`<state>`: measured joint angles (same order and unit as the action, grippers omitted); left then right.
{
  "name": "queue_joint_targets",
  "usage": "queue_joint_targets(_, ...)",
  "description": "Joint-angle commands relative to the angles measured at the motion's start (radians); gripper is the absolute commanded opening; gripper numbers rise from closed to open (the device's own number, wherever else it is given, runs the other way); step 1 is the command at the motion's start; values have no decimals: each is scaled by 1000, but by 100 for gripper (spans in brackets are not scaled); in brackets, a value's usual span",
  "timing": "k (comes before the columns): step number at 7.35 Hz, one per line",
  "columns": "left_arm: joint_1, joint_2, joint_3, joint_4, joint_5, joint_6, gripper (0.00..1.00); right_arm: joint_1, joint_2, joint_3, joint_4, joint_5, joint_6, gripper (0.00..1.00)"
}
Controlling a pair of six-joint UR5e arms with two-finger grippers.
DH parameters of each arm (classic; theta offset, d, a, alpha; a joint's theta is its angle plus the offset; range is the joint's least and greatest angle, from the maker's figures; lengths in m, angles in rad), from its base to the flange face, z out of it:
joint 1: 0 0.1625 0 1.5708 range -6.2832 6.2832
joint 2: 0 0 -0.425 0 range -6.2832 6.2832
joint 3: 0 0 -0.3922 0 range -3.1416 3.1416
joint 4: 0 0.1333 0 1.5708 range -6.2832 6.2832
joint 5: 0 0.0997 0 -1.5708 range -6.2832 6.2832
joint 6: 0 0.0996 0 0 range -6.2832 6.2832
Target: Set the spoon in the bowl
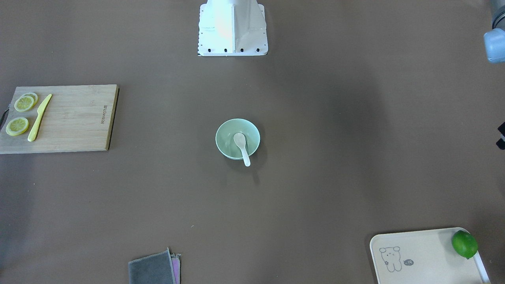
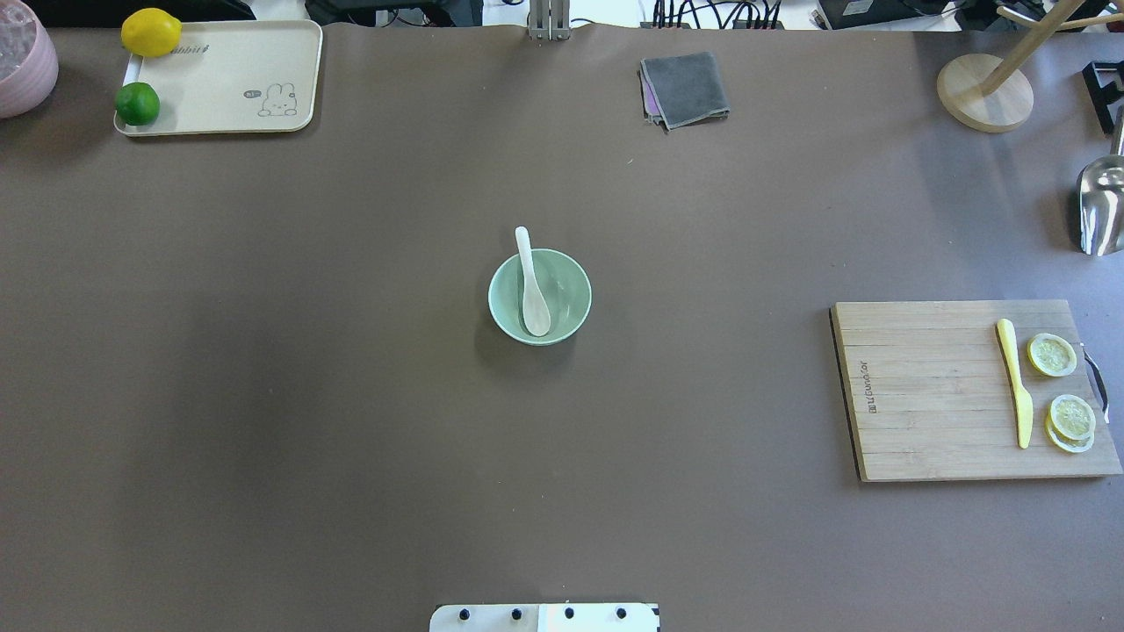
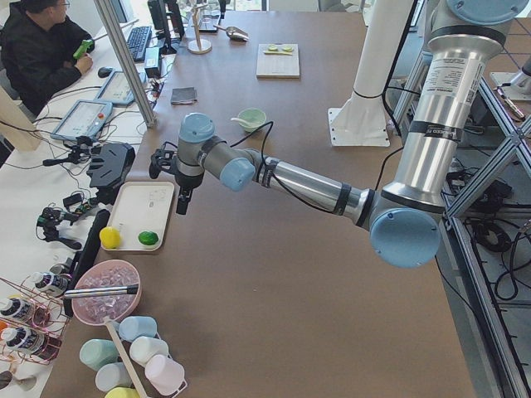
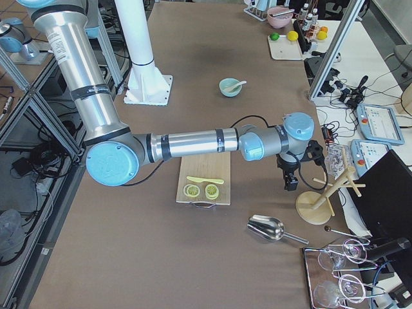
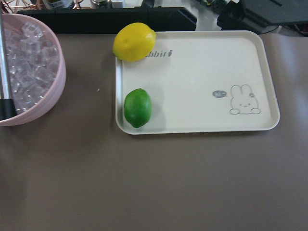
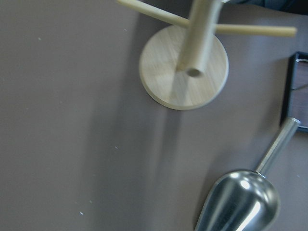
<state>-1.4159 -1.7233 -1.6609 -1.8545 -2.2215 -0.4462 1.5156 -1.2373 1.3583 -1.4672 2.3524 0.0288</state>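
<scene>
Spoon (image 2: 532,298) lies in the bowl (image 2: 569,298) mid table (image 2: 351,369), handle over its 12 o'clock rim — cutting board (image 2: 931,386) well apart at 3 o'clock; left gripper (image 3: 181,206) and right gripper (image 4: 291,185) sit near opposite ends — finger spacing cannot be told

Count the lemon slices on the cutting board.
3, all on the cutting board beside the yellow knife. One lemon slice lies alone. Two overlap nearer the robot, the top one partly covering the other. Another beneath can't be ruled out.

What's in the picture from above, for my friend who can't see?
A glossy white spoon rests in a round mint-green bowl at centre, handle poking over the far rim. A wooden cutting board with lemon slices sits at the right.
</scene>
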Motion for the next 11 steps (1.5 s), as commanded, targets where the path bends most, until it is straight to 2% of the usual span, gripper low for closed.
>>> queue_joint_targets(1, -87, 25, -14, 131, -116, 88, 98, 95, -56, 10, -125, 24, -140, 100)
queue_joint_targets(2, -115, 31, -26, 202, -168, 189, 98, 109, -89, 68, -172, 34, -142, 100)
queue_joint_targets(4, -149, 102, -88, 258, -172, 231, 98, 101, -250, 392, -415, 33, -142, 100)
queue_joint_targets(5, -152, 103, -59, 261, -170, 251, 98, 101, -284, 479, -494, 33, -144, 100)
queue_joint_targets(8, -187, 132, -25, 264, -162, 271, 98, 100, -298, 449, -492, 18, -144, 100)
queue_joint_targets(11, -187, 139, -28, 262, -161, 273, 98, 95, -266, 308, -426, 18, -129, 100)
